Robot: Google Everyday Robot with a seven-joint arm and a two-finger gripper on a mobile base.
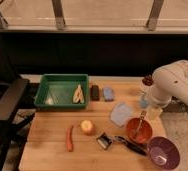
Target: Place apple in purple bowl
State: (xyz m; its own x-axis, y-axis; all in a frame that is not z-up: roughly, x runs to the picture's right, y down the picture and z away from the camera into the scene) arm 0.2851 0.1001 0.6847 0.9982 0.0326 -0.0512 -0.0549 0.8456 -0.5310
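Observation:
The apple (87, 127), small, round and yellow-orange, lies on the wooden table (47, 155) near the middle front. The purple bowl (163, 152) stands at the front right corner and holds nothing that I can see. My white arm (173, 84) reaches in from the right, above the table's right side. My gripper (146, 101) hangs at its lower end, near the right back of the table, above and behind the orange-brown bowl. It is well to the right of the apple and behind the purple bowl.
An orange-brown bowl (138, 130) with a utensil stands beside the purple bowl. A carrot (69, 138), a peeler (105, 141) and a black tool (129, 145) lie at the front. A green tray (49, 90), a dark block (94, 92), a blue sponge (108, 93) and a pale cloth (121, 114) sit further back. A black chair (7, 105) stands at the left.

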